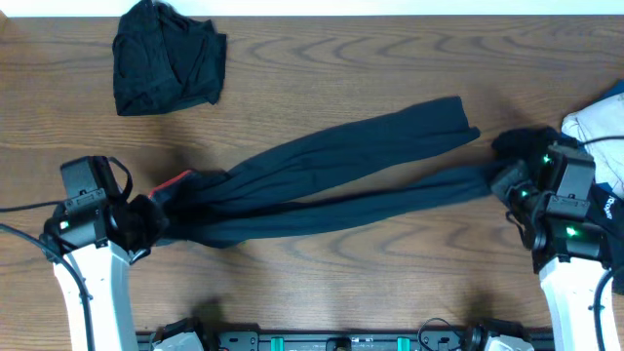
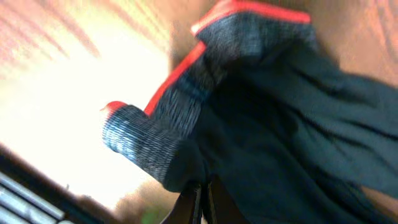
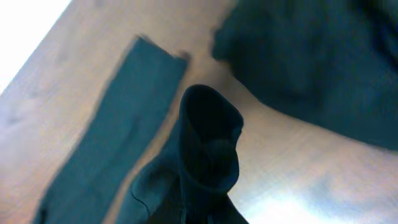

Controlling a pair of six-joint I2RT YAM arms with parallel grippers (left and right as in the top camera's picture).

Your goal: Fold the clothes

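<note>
The left gripper (image 1: 146, 220) is clenched on the waist end of the long black trousers (image 1: 331, 174). In its wrist view the fingers (image 2: 188, 208) meet tightly at the bottom edge with dark cloth bunched over them, and the coral-red band (image 2: 249, 7) of the waist folds back above. Its arm reaches in from the near side, wrist turned toward the trousers. The right gripper (image 1: 507, 183) is pinched shut on the hem of one leg at the trousers' opposite end — its wrist view shows the cuff (image 3: 208, 134) standing up as an open tube, the fingers themselves buried under cloth. The trousers lie stretched between the two across the wooden table (image 1: 390, 283), the other leg lying free. Beyond the waist end sits a crumpled black garment (image 1: 166, 58). Just past the hem end, white and blue clothes (image 1: 600, 127) are cut off by the frame — and both wrist views are blurred.
</note>
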